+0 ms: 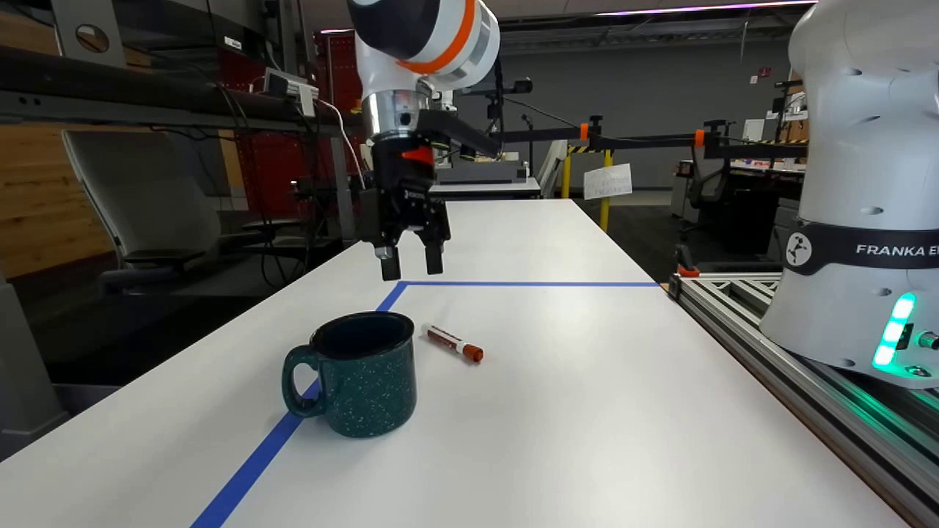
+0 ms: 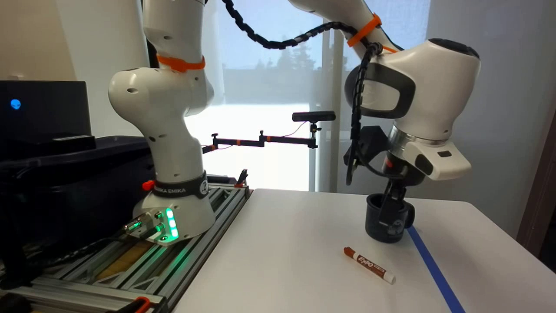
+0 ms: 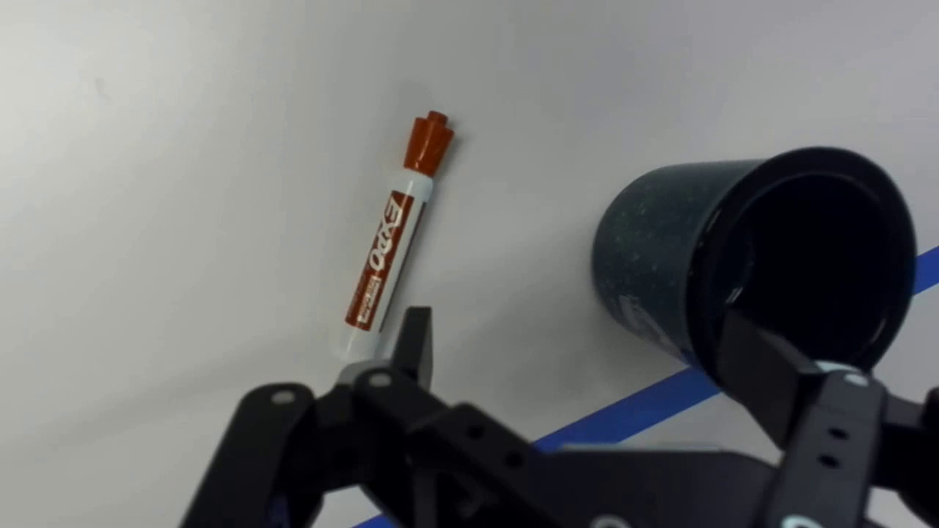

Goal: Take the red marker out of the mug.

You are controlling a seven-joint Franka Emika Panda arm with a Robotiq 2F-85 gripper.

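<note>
the red marker (image 3: 389,235) lies flat on the white table (image 1: 587,411), out of the mug (image 1: 370,389) and near it, the two not touching. its cap is reddish, its other end white, and expo lettering runs along the label; in the wrist view the cap points toward the top. the mug stands upright, dark green with pale specks, its handle turned away from the marker and toward a line of blue tape (image 1: 257,458) on the table. the inside of the mug is too dark to make out. the hand (image 1: 412,265) hangs above the table, its fingers (image 1: 434,258) pointing down and spread apart, with a gap between the tips, clear of both marker and mug. in an exterior view it partly covers the mug (image 2: 374,226). in both exterior views a white robot base (image 1: 829,315) shows a green light (image 1: 895,330) low on its side, and a gray chair (image 1: 139,191) stands off to the side of the table
</note>
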